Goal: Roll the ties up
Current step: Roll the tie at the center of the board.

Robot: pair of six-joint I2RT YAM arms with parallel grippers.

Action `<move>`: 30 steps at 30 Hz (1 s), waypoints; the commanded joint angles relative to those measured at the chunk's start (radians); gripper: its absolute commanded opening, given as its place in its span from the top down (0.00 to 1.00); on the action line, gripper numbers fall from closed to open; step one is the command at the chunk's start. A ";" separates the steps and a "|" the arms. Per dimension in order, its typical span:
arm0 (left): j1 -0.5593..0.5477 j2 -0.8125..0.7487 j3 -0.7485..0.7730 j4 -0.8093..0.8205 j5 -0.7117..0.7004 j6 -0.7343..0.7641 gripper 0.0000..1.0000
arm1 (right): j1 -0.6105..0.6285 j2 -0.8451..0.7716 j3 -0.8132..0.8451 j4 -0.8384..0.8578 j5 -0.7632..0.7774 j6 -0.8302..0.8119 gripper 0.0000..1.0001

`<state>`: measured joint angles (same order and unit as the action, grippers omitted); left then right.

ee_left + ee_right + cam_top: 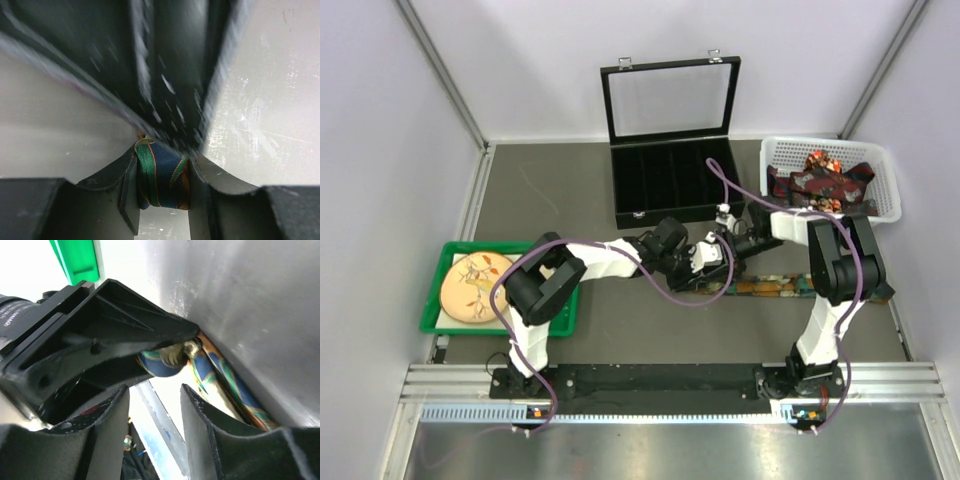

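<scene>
Keeping the roll tight matters most now: the left end effector (pixel 162 192) is clamped on the wound part of the tie (pixel 159 175), at the centre of the overhead frame, with the loose tail lying flat on the desk (pixel 620 330) toward the right. The right end effector (pixel 154 415), just beside the roll, has its fingers apart and holds nothing. Turning the roll evenly along the tail, edges lined up, should stop it slipping loose or coning.
</scene>
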<state>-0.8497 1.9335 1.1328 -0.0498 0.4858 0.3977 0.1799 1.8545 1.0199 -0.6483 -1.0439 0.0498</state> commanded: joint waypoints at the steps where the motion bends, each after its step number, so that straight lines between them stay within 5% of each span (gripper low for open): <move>1: 0.003 0.028 -0.027 -0.205 -0.095 0.043 0.63 | 0.046 -0.015 -0.044 0.188 -0.061 0.097 0.56; 6: 0.003 0.039 -0.022 -0.199 -0.075 0.052 0.63 | 0.061 0.012 -0.087 0.357 -0.062 0.209 0.59; 16: 0.003 0.048 -0.030 -0.203 -0.056 0.061 0.62 | 0.072 0.029 -0.119 0.432 -0.067 0.252 0.65; 19: 0.003 0.050 -0.030 -0.200 -0.058 0.055 0.60 | 0.076 0.038 -0.123 0.429 -0.071 0.256 0.76; 20: 0.003 0.051 -0.028 -0.200 -0.059 0.046 0.59 | 0.076 0.044 -0.118 0.406 -0.064 0.224 0.89; 21: 0.003 0.054 -0.024 -0.203 -0.062 0.041 0.58 | 0.076 0.051 -0.104 0.376 -0.055 0.200 0.99; 30: 0.070 -0.034 -0.097 -0.056 0.036 -0.037 0.31 | 0.027 0.052 -0.069 0.154 0.151 0.055 1.00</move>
<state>-0.8360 1.9240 1.1305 -0.0673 0.5022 0.4084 0.2211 1.8957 0.9314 -0.4145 -1.0386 0.1944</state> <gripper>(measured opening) 0.665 0.032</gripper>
